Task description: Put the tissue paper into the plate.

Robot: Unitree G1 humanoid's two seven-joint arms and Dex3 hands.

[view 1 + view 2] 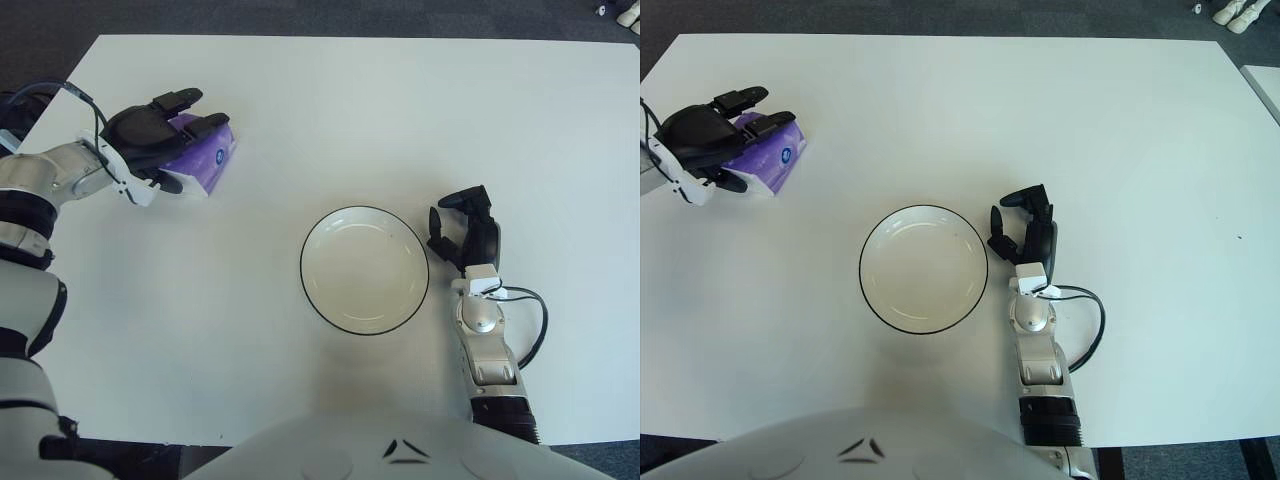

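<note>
In the left eye view, a white plate with a dark rim is seen on the white table, slightly toward the near edge, and it is taken here as the landmark. The purple tissue paper pack is found well apart from the plate, up and to its left, toward the table's far left corner. The pack is covered from the left by the left hand; two dark fingers are laid over its top and a thumb is set against its near side, so the fingers are wrapped around the pack. Whether the pack is lifted off the table cannot be told. The right hand is shown just beside the plate's right rim, its fingers half curled with nothing between them, the forearm running back toward the near edge of the table with a thin cable looped beside it.

In the right eye view, the same layout is given. The plate is empty. The tissue paper pack is again up and to the left of the plate, enclosed by the left hand. The right hand is placed just to the right of the plate's rim, not touching it.
</note>
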